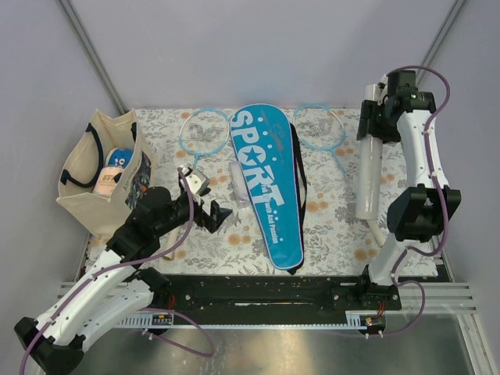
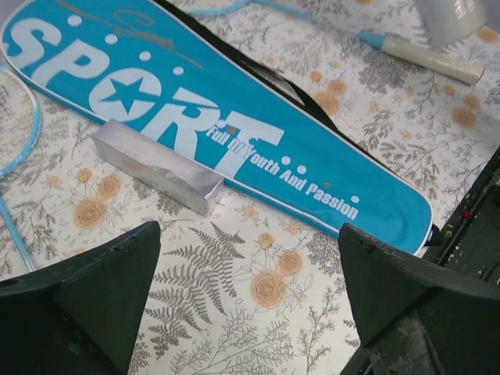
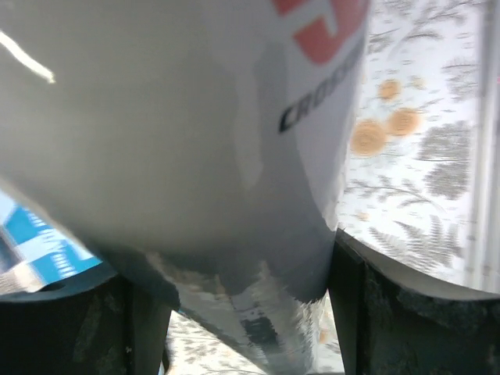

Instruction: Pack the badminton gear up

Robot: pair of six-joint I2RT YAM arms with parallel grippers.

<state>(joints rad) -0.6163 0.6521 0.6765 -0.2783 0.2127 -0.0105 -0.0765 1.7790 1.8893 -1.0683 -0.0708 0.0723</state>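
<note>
Clamping a long white cylindrical tube (image 3: pixel 195 141) between its dark fingers (image 3: pixel 367 312), the right gripper (image 1: pixel 373 125) sits near the far right corner of the floral-printed tabletop (image 1: pixel 336 226). The tube carries a red mark and black lettering and runs from the gripper toward the near edge along the right side. Whether its lower end touches the surface cannot be told. It crosses over the white handle of a light-blue-framed racket (image 1: pixel 320 129), whose head lies at the far edge, just right of the cover.

The left gripper (image 2: pixel 248 234) hangs spread wide, nothing between its fingers, over the near left part of the surface. Just beyond it lies a small silvery rectangular packet (image 2: pixel 156 166), one end right against the left edge of the large blue racket-shaped cover (image 2: pixel 211 117). This cover is printed "SPORT", edged in black, and lies flat down the middle from the far edge to the near edge. A second light-blue-framed racket (image 1: pixel 205 133) has its head at the far edge, left of the cover. A beige canvas tote bag (image 1: pixel 78 209) with black handles stands at the left edge, its contents too jumbled to identify.
</note>
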